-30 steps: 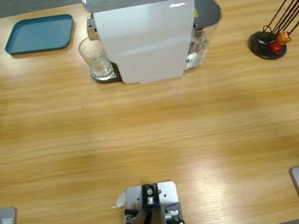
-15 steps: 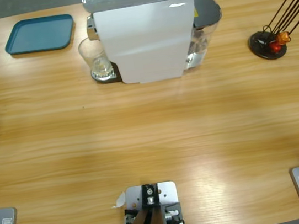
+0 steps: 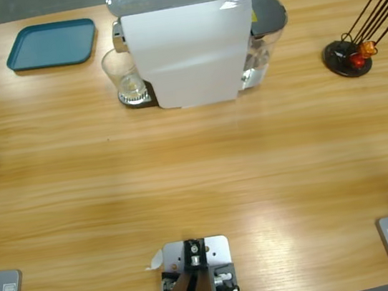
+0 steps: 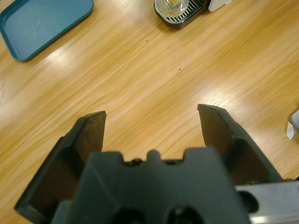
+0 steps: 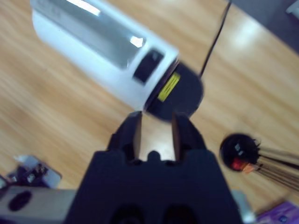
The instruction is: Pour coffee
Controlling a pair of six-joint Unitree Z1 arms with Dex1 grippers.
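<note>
**Brewing stage: glass under spout, no coffee seen yet**

Clear glass tumbler [image 3: 123, 74] sits on drip grate at 9 o'clock of white boxy coffee machine [image 3: 187, 45]; looks empty, no dark liquid visible.

Left gripper [image 4: 152, 122]: jaws wide apart, empty, over bare table.

Right gripper [image 5: 156, 125]: jaws near-closed w/ small gap, empty, machine's tank end in its view.

Next, prob.: wait for fill, then left approaches glass.

Table [image 3: 199, 181]: wood, light grain, smooth with a soft sheen (glare patches in my left wrist view). Coffee machine [image 3: 187, 45]: white plastic body, glossy; top strip looks like brushed metal. Glass [image 3: 122, 72]: clear, shiny. Tray [image 3: 52, 44]: teal, matt, looks plastic. My left gripper [image 4: 152, 126]: matt black plastic.
</note>
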